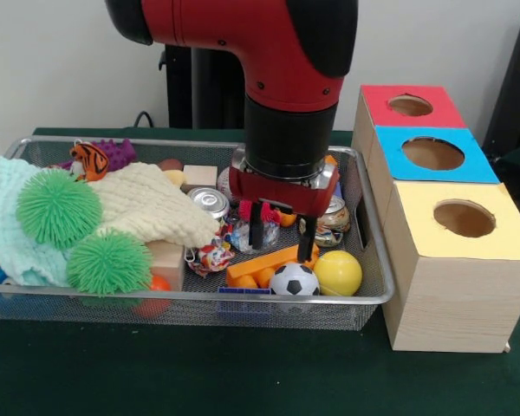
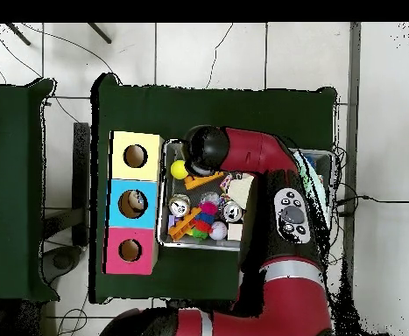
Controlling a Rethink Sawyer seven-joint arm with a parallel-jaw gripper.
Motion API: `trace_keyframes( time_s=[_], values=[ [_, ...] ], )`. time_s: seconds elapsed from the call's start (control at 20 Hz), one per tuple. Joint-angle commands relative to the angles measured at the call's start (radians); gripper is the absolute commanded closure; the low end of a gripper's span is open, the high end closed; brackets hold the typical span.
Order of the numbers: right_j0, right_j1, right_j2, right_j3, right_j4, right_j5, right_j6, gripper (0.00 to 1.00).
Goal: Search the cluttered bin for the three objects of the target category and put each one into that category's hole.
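Nearest the camera in the front view, the green counter (image 1: 243, 373) carries a wire mesh bin (image 1: 364, 299) and, just beside its right end, a wooden box with three holes: the yellow hole panel (image 1: 464, 221) closest, then the blue hole panel (image 1: 432, 154), then the red hole panel (image 1: 410, 106) farthest. Along the bin's near rim lie a small soccer ball (image 1: 294, 279) and a yellow ball (image 1: 337, 273) touching side by side, with an orange block (image 1: 260, 264) just behind the soccer ball. To the left sit two green spiky balls (image 1: 109, 263) on a pale knitted cloth (image 1: 152, 208). The gripper (image 1: 282, 234) hangs inside the bin above the orange block, its dark fingers (image 1: 256, 227) spread apart and holding nothing. A silver can (image 1: 210, 202) lies just behind and left of it. At the far left corner rest a striped tiger toy (image 1: 91, 159) and a purple toy (image 1: 119, 152).
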State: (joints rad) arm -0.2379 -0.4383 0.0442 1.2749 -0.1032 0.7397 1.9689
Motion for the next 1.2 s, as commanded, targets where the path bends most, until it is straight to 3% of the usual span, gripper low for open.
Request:
trace_keyframes(
  time_s=[0.05,0.45,0.95,1.2],
  values=[
    [-0.035,-0.009,0.066,0.088,-0.057,0.110,-0.123,0.00],
    [-0.038,-0.064,0.070,0.131,-0.071,0.188,-0.168,0.00],
    [-0.023,-0.023,0.060,0.198,-0.108,0.091,-0.110,0.00],
    [-0.010,0.021,0.057,0.186,-0.134,0.029,-0.061,0.00]
  ],
)
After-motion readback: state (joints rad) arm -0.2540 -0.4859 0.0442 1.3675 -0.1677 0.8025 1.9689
